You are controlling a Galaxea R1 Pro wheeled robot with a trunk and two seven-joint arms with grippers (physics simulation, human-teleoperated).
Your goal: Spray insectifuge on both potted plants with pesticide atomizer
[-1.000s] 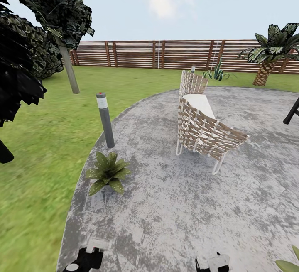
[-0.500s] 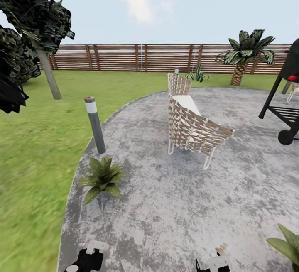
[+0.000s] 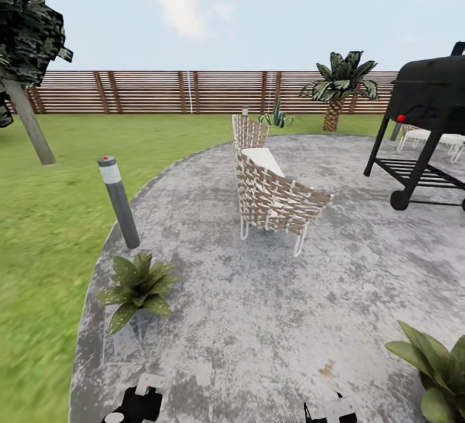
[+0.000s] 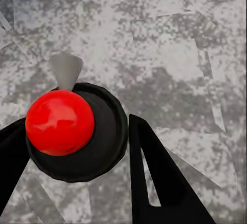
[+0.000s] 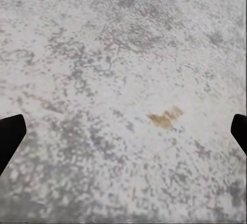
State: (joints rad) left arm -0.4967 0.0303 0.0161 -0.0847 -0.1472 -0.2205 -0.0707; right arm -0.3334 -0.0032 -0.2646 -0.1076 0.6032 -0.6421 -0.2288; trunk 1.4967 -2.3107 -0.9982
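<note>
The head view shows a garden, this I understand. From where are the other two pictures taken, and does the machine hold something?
It is a simulated robot with two arms. The head view looks down over a stone patio with two potted plants, a woven chair and a grill. The other two come from cameras near each gripper. The right gripper is open above bare stone. Between the fingers of the left gripper sits a dark round thing with a red ball; whether it is clamped, I cannot tell.

I see a round grey stone patio (image 3: 271, 319) carrying two potted plants (image 3: 137, 284), a woven chair (image 3: 274, 197), a black grill (image 3: 429, 126) and a bollard lamp (image 3: 118, 201).
</note>
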